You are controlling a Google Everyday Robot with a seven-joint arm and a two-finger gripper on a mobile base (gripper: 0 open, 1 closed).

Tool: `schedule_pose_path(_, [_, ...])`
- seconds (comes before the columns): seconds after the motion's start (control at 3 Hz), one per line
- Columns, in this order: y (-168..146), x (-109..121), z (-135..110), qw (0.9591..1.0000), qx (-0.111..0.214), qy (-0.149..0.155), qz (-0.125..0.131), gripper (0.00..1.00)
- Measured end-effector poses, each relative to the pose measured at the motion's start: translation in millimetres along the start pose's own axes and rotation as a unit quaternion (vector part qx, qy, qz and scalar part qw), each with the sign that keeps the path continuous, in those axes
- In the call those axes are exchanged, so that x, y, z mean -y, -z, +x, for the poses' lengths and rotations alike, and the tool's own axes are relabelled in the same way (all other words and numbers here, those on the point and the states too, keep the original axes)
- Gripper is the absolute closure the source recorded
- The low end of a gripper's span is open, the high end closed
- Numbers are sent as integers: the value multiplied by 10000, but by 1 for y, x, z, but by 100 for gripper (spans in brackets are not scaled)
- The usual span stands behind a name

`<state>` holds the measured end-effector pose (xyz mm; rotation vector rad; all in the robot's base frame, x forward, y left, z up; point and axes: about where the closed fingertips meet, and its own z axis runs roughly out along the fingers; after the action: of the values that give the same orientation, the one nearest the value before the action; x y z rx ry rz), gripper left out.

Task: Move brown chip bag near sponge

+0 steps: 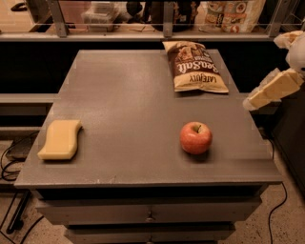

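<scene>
The brown chip bag (194, 66) lies flat at the far right of the grey table (124, 109), its white lettering facing away. The pale yellow sponge (61, 139) lies near the front left edge. My gripper (271, 90) hangs off the table's right edge, level with the bag's near end and to its right, touching nothing. It holds nothing.
A red apple (195, 137) sits at the front right of the table, between the bag and the front edge. A shelf with colourful bags (233, 14) and a rail runs behind the table. Cables lie on the floor at left (9, 157).
</scene>
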<state>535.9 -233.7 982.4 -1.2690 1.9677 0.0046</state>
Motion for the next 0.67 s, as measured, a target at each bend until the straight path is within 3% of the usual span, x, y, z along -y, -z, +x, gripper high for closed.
schedule_pose_path(0.33, [0,0,0,10000,-2,3,-4,0])
schedule_pose_path(0.67, [-21,0,-4,9998,-19,-181,-11,0])
